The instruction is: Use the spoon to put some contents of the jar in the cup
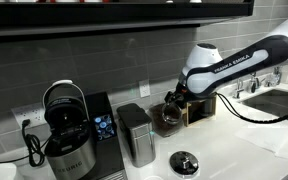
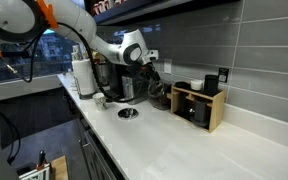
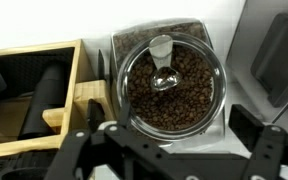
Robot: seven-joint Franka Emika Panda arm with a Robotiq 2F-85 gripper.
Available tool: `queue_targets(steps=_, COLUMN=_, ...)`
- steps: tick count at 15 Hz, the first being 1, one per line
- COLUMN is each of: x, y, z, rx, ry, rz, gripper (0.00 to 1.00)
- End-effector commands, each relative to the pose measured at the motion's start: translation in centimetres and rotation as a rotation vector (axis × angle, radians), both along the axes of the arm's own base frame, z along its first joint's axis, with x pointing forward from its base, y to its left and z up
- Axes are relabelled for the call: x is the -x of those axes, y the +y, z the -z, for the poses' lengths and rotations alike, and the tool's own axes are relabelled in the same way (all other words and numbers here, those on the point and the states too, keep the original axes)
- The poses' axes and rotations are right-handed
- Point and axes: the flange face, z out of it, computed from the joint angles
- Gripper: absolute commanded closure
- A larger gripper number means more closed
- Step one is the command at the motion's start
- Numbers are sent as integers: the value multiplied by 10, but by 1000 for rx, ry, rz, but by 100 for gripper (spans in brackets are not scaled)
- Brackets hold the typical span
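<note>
One long reach of the arm [image 1: 239, 60] over the surface [image 1: 254, 150], forearm near level, wrist tipped down above the jar [image 3: 218, 88]. Hangs there with jaws spread wide either side of the jar mouth, gripping nothing. Looks straight down on the spoon [image 3: 163, 78] lying inside on brown beans [image 3: 189, 105], handle toward the rim. Hovers well clear of the cup [image 1: 184, 162] beside the canister [image 1: 136, 133].
</note>
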Motion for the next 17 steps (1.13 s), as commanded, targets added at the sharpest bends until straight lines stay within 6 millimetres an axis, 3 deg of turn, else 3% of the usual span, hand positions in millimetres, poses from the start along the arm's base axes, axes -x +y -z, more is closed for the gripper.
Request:
queue_targets(steps=1, x=38, y=-8, z=-13, rx=23, ry=42, rz=-106, gripper=0)
queue_targets(steps=6, x=72, y=-26, z=-30, rx=24, ry=59, rz=-186, gripper=0)
queue_targets(steps=13, x=111, y=-53, z=-40, rx=60, ry=86, rz=-213, gripper=0)
queue_targets(steps=14, x=92, y=-43, z=-41, rx=50, ry=73, rz=-204, gripper=0)
queue_targets(steps=17, x=102, y=-49, z=-43, rx=55, ry=71, rz=-202, gripper=0)
